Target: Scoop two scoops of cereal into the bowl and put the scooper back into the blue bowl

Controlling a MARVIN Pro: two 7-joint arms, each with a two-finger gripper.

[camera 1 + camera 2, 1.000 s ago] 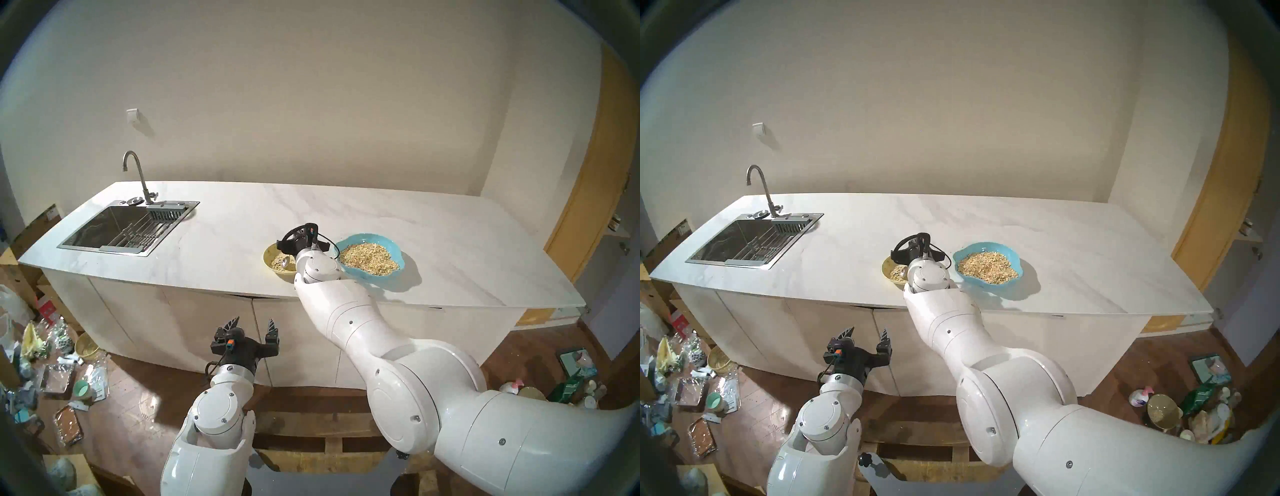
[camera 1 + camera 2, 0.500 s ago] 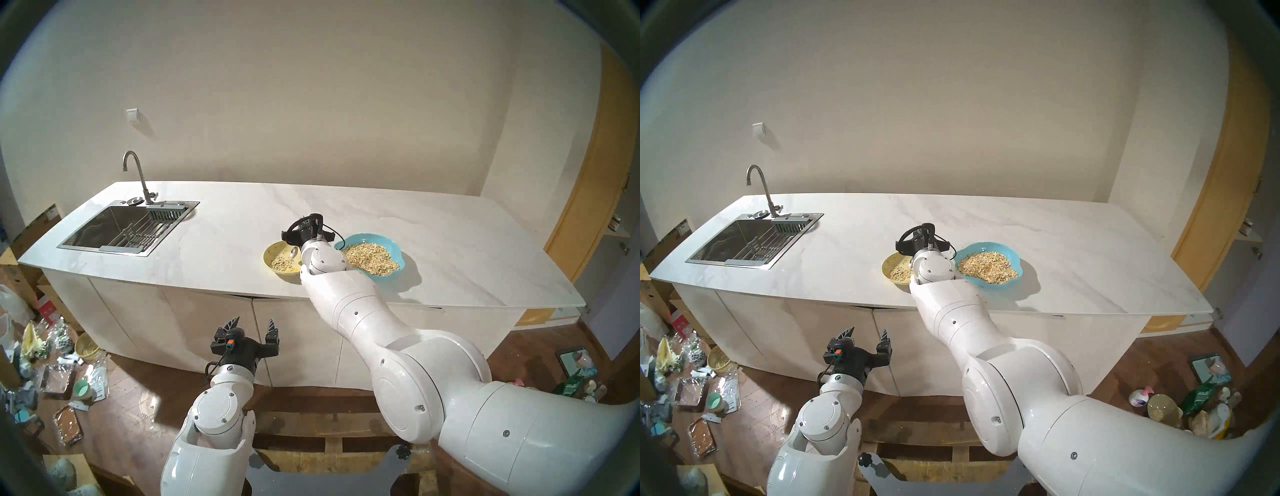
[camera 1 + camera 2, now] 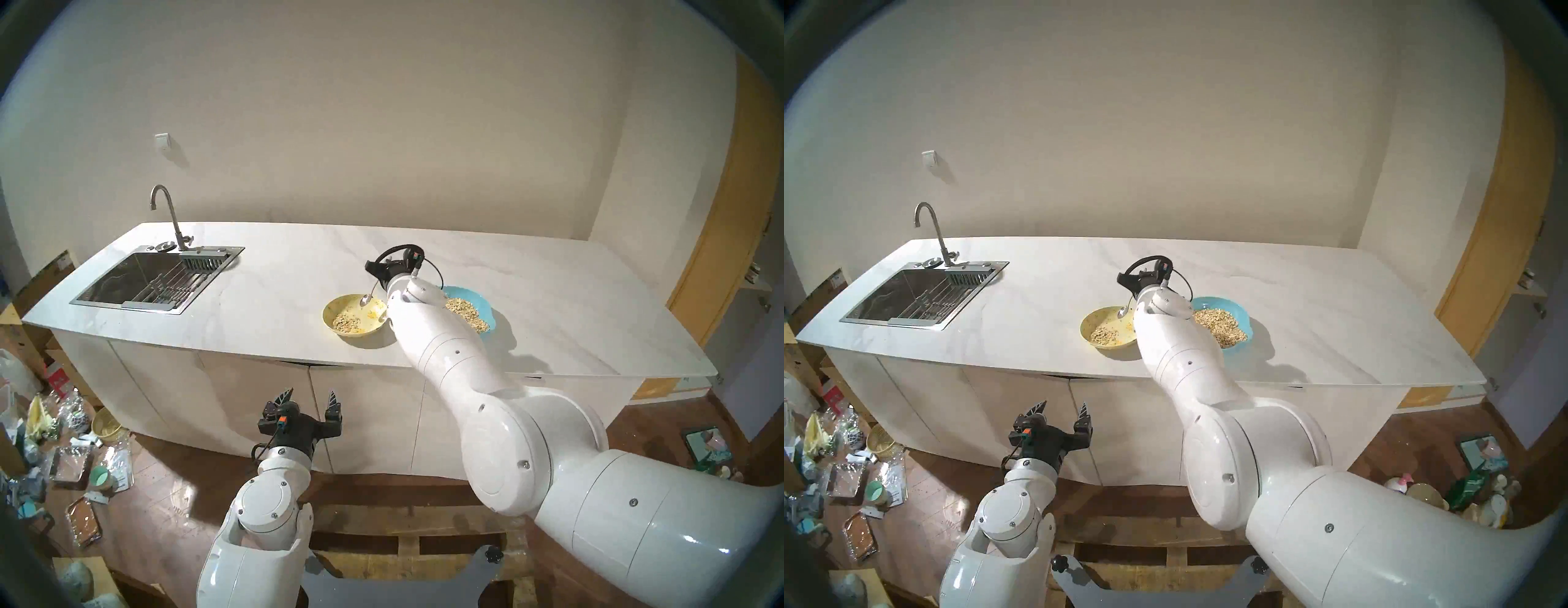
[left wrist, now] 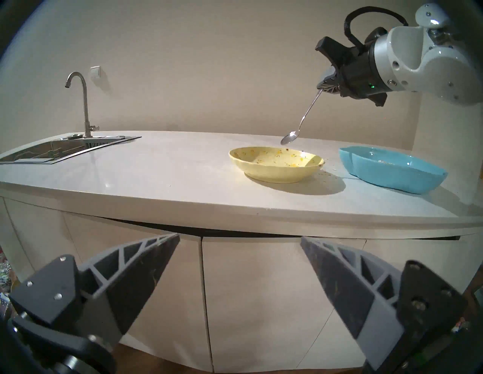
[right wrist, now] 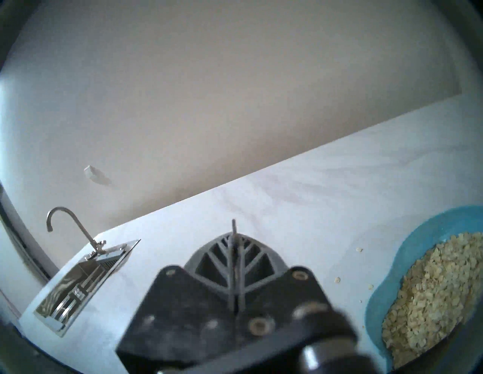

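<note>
The spoon now hangs in the air above the far rim of the yellow bowl, lifted out of it since a second ago. The right gripper is clamped on its handle, tilted, and has risen and swung toward the blue bowl. Cereal lies in the yellow bowl, a bigger heap in the blue one. Both bowls sit near the counter front edge; bare counter stretches left to the sink. The left gripper waits below, fingers apart.
</note>
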